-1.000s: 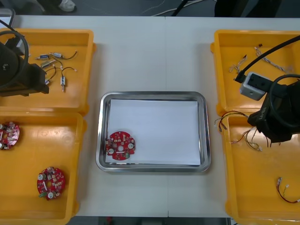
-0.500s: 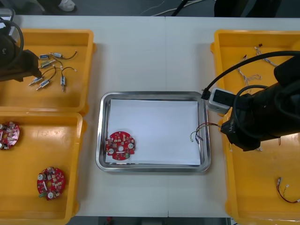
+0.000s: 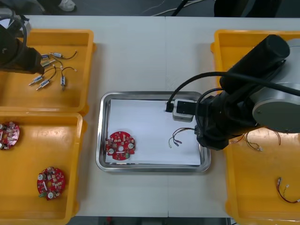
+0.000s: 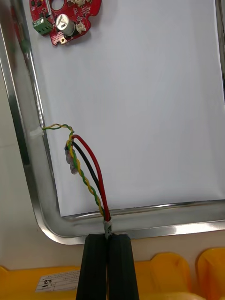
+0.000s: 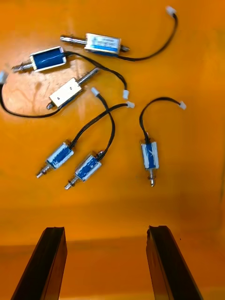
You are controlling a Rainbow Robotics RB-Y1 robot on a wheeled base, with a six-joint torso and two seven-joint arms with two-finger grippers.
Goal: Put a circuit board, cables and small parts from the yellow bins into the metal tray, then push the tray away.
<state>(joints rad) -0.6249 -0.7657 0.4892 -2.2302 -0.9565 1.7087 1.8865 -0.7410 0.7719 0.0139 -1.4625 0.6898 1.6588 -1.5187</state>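
While right jaws pinch cable (image 4: 104,206) over tray (image 4: 40,187) | bin label (image 4: 58,282) illegible

Was a light counter (image 3: 140,51), with a metal tray (image 3: 152,168) lying at its middle. Carried the left yellow bins (image 3: 70,150) and right yellow bins (image 3: 253,187), two per side, just beside the tray.

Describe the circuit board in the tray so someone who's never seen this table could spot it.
Find the metal tray between the yellow bins. In its near corner on the robot's left lies a round red circuit board. It is the tray's only board; two others lie in the near left bin, and the right gripper holds a cable over the tray's other side.
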